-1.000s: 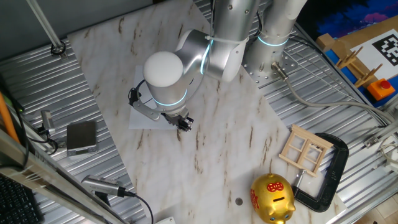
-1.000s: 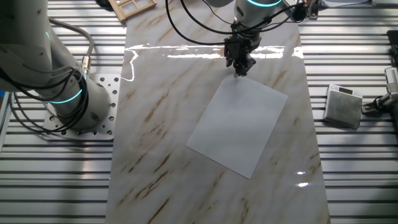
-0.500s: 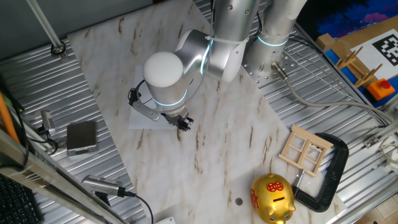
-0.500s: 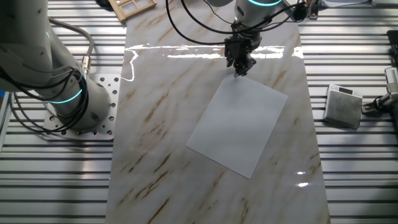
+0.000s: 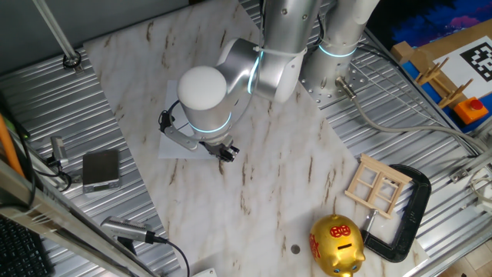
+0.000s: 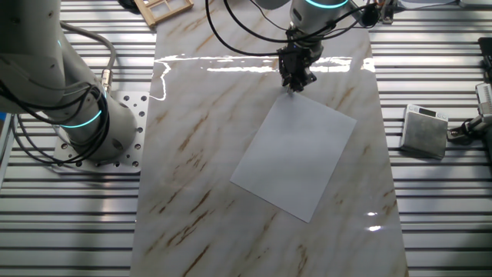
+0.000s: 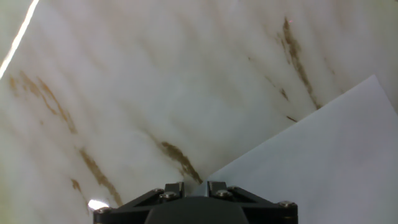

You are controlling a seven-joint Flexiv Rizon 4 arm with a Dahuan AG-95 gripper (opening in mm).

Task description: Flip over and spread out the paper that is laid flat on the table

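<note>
The white paper lies flat on the marble table, turned at an angle. My gripper stands at its far corner, fingers pointing down. In the hand view the paper runs in from the right, and its corner sits between the close-set fingertips of the gripper, over the table. The jaws look shut on that corner. In one fixed view my arm covers most of the paper; the gripper shows below the wrist.
A small grey box sits on the ribbed metal right of the table, also seen in one fixed view. A golden piggy bank, a wooden frame and a black clamp lie near one table corner. The arm base stands beside the table.
The fingers have drawn together at the paper's far corner. The arm and the paper have otherwise hardly moved.
</note>
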